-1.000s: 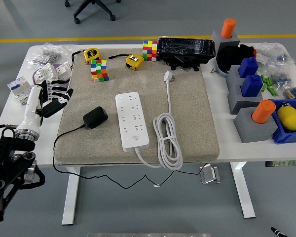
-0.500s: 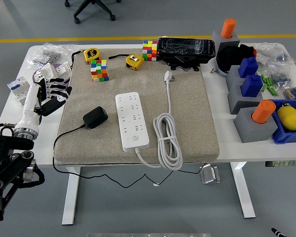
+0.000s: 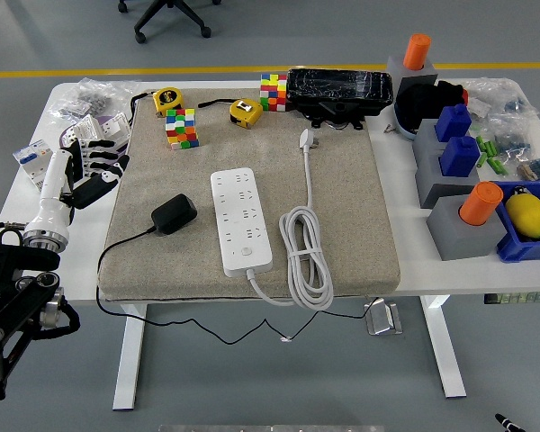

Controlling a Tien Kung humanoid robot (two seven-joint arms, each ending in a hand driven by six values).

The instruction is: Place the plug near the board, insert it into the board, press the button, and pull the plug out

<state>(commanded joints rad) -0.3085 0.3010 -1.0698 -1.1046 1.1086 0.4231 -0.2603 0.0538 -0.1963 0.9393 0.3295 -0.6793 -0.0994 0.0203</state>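
You have a white table (image 3: 405,270) in front of you, and most of its middle is covered by a beige mat (image 3: 342,207). On the mat, near its centre, lies the white power strip (image 3: 241,220), long side running away from you, with its button toward the near end. Its own white cable (image 3: 304,243) is coiled just to the right of it and runs up to a white plug (image 3: 306,138) lying loose near the mat's far edge.

The task's plug is the black adapter (image 3: 174,213), which sits on the mat just left of the power strip, close to it but not touching; its thin black cord (image 3: 117,247) trails off the mat's left side and hangs below the table edge.

Your left hand (image 3: 92,171) is over the table's left margin, beside the mat's edge and well apart from the adapter. Its black fingers are loosely spread and hold nothing (the white forearm comes in from the lower left).

At the far edge you can see a black case (image 3: 338,90), two colour cubes (image 3: 182,128) and two yellow tape measures (image 3: 245,112).
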